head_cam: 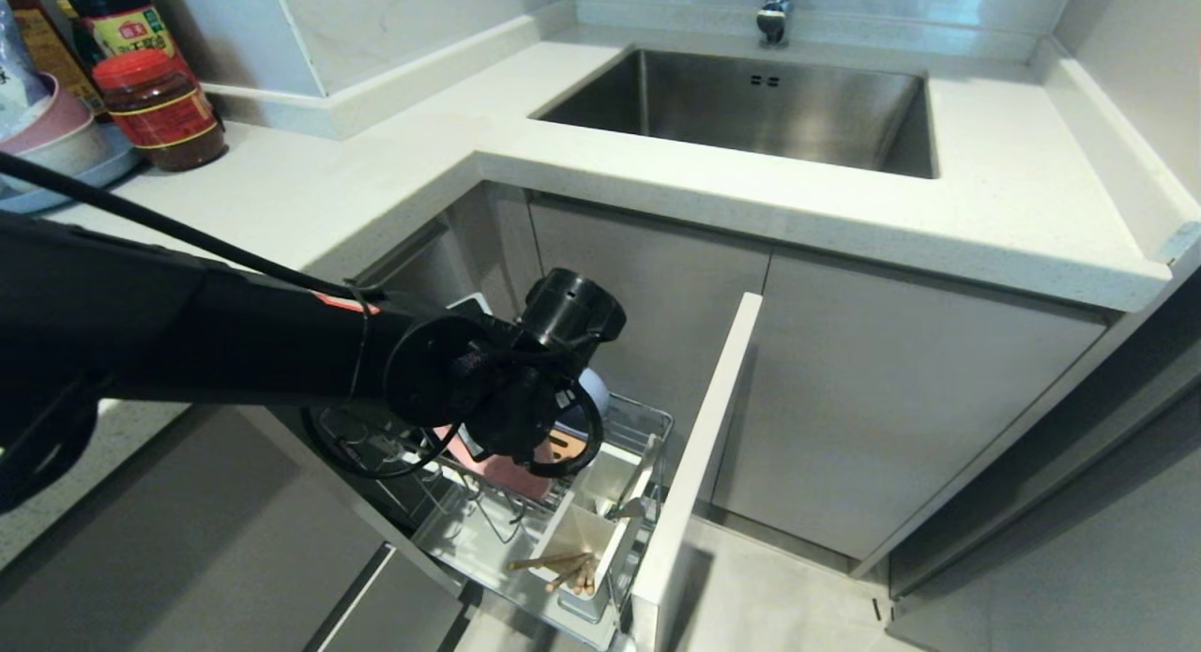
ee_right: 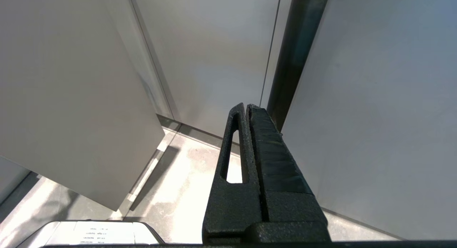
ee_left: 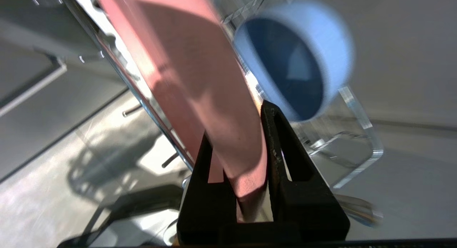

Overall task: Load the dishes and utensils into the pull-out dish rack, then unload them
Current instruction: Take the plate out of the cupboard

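Now left fingers (ee_left: 214,162) tight on pink plate (ee_left: 200,84).

A home kitchen: steel sink (head_cam: 751,108), white countertop (head_cam: 394,174) (sauce jars (head_cam: 159,108) beside).

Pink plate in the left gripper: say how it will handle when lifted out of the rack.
The pink plate looks rigid and matte, so probably not slippery. Pinched only at its rim by the left gripper, it may swing. Probably breakable against the rack wires.

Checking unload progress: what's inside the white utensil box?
Chopsticks lie in the utensil box's near compartment; a metal utensil pokes from another. The box's bottom stays hidden.
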Motion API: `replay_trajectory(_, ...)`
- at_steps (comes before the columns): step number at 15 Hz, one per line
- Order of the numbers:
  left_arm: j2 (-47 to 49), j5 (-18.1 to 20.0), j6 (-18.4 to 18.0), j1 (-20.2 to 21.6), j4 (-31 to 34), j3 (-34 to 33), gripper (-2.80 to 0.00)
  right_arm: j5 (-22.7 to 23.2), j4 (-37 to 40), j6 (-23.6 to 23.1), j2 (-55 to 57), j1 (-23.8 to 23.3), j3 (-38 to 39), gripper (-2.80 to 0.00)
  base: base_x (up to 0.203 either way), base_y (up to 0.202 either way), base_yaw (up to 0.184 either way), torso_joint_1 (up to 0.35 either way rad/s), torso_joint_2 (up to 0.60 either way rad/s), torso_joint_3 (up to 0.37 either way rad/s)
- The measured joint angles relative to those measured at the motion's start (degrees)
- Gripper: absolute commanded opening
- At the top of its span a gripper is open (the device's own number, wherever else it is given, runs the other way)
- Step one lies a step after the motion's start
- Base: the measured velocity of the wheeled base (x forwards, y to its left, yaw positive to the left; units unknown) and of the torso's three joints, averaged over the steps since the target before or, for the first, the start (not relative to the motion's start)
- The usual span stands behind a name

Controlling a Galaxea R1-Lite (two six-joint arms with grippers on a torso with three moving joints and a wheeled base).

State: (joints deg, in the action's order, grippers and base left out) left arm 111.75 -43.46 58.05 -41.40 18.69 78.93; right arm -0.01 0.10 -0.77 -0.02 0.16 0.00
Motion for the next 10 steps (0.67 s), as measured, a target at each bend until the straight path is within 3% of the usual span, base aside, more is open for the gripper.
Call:
replay_trajectory(7,-12.5,-4.2,-0.8,-7.4,1.7,0.0,-2.80,0.0,0.0,0.0,0.0,0.0,0.0,-2.80,0.000,0.000,0.000,0.000,0.00,0.000)
replay_trajectory(10,-19.8,-6.8,-3.9,-12.8,1.6,-0.2,-2.80,0.0,0.0,0.0,0.0,0.0,0.0,-2.80,0.000,0.000,0.000,0.000,0.00,0.000)
